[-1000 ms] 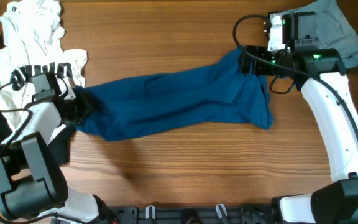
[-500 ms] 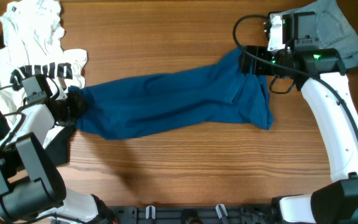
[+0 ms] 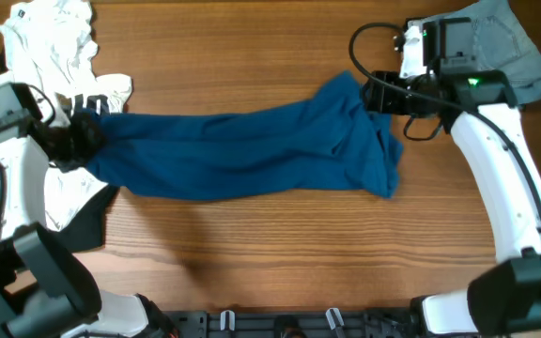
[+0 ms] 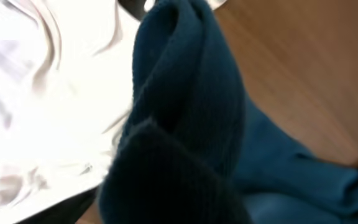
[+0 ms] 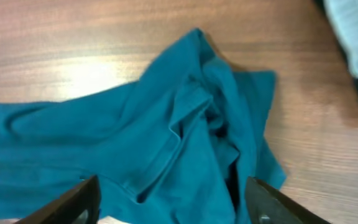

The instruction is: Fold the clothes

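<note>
**A:** Where does the shirt lie?

**B:** The large dark teal-blue shirt (image 3: 242, 155) is stretched in a long band across the middle of the overhead frame, on the brown wooden table (image 3: 252, 263). Its left end reaches the left gripper (image 3: 83, 136). Its right end is bunched up near the right gripper (image 3: 372, 94) in the upper right.

**A:** Is the left one holding it?

**B:** Yes, it is clamped on the shirt's left end. The left wrist view shows a thick fold of teal cloth (image 4: 185, 93) filling the centre, with white fabric (image 4: 36, 93) to its left.

**A:** And the right?

**B:** Its jaws stand wide. In the right wrist view the two fingers (image 5: 82, 202) sit at the bottom corners with crumpled cloth (image 5: 135, 143) spread between them, and neither pinches it.

**A:** The other clothes?

**B:** A crumpled white tee with black lettering (image 3: 50, 38) is in the upper left, and the shirt's left end overlaps it. A black garment (image 3: 87, 221) shows at the lower left, beside the tee. Pale-blue denim jeans (image 3: 510, 47) lie in the upper right corner, near the right arm's wrist.
</note>
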### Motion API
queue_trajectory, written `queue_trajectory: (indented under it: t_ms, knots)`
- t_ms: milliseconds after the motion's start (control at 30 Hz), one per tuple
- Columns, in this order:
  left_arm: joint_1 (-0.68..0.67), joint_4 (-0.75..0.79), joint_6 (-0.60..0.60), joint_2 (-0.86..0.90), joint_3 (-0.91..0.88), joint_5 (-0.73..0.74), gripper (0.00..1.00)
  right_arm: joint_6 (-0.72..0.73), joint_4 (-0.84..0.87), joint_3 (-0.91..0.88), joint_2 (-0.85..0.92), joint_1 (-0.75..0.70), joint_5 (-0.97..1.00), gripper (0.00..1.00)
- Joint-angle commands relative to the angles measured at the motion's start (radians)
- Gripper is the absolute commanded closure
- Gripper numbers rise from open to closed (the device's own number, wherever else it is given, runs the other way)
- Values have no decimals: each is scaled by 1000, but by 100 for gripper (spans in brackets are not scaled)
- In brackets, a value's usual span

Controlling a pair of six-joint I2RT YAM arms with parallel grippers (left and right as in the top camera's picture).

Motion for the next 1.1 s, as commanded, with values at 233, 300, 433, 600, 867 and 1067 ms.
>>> queue_trajectory:
  t_ms: [233, 300, 433, 600, 867, 1067]
  knots:
    - [2, -59, 58, -78, 64, -49, 96, 31, 5, 3, 225, 54, -164, 96]
    - [-9, -85, 76, -96, 94, -49, 96, 32, 11, 3, 283, 58, -191, 96]
    - [-47, -153, 109, -126, 169, -51, 96, 79, 35, 3, 371, 56, -206, 96]
    - [-124, -178, 109, -138, 206, -50, 96, 106, 80, 3, 419, 54, -205, 96]
    - [-391, -163, 99, -75, 205, -85, 96, 79, 111, 3, 419, 22, -205, 96]
    - [-540, -114, 25, 37, 205, -110, 96, 56, 111, 3, 419, 13, -206, 96]
